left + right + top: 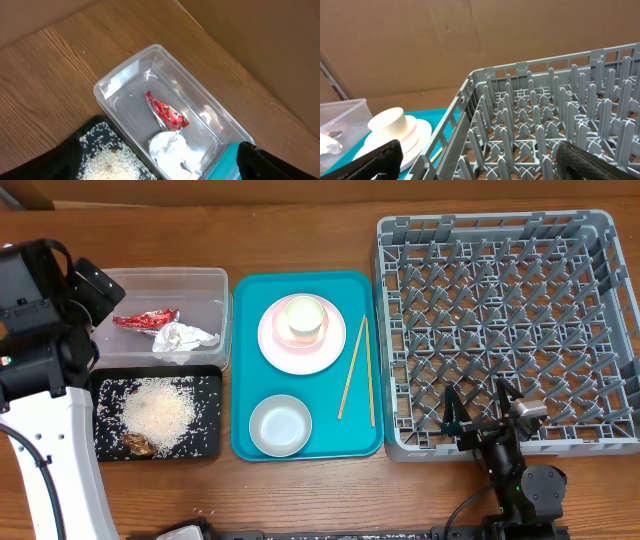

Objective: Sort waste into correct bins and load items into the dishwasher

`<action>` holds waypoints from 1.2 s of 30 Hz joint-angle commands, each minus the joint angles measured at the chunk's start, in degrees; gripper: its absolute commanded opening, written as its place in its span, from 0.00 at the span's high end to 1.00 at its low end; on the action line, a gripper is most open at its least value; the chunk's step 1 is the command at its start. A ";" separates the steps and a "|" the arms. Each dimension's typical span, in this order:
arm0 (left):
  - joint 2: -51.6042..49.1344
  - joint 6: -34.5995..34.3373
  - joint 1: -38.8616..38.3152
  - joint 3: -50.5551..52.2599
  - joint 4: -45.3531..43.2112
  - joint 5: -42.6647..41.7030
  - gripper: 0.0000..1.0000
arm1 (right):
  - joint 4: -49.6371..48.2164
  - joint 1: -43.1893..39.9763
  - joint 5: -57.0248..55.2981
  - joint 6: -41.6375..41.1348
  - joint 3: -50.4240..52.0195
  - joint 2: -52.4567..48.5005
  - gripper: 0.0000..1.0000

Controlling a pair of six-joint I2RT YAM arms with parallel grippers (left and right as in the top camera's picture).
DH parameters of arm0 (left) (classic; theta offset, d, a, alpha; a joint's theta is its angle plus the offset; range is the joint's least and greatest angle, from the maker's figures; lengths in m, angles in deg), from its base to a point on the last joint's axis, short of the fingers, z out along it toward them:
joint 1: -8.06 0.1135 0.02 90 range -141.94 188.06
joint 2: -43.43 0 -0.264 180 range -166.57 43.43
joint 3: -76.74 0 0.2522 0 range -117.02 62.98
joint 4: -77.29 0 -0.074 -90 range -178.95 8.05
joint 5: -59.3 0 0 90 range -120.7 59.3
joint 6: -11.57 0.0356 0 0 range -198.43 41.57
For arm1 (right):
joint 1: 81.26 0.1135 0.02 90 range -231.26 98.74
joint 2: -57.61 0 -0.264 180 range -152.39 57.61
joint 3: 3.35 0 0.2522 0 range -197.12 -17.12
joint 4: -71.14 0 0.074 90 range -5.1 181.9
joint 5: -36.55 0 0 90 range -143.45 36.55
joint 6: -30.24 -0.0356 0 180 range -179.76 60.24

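The right gripper (475, 408) is seen at the lower right of the overhead view, spread wide and empty, at the near edge of the dish rack (388, 330). The left gripper (165, 162) is likewise parted with nothing held, and is poised over the clear tub (165, 277) at the upper left.

In the tub, a red wrapper (146, 319) and a crumpled napkin (185, 337) are lying just beside each other. Below it in the frame, the black tray (207, 380) is heaped with rice (160, 408), with brown scraps (138, 444) at its lower left. In the centre, on the teal tray (243, 360), a pink plate (285, 352) is stacked with a white cup (305, 318), apparently with a pinkish bowl between them. A small grey-white bowl (279, 424) sits lower down and the chopsticks (358, 370) lie along the right side. Nothing is held in the rack.

The waste is judged sorted and loading not yet begun. A reach to the teal tray is called for next, probably by the right gripper, with a careful pinch needed on the thin chopsticks.
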 commanded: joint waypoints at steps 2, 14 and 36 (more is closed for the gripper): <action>-0.26 -1.03 -0.04 -1.03 0.22 -1.22 0.00 | -0.24 0.26 -0.55 0.17 0.59 0.68 0.00; -0.70 -1.05 -0.04 -1.03 0.22 -1.22 0.00 | -4.22 0.26 -0.52 0.17 0.59 0.68 0.00; -0.72 -1.05 -0.04 -1.03 0.22 -1.25 0.00 | 24.68 0.26 3.56 -3.10 -46.86 -31.04 0.00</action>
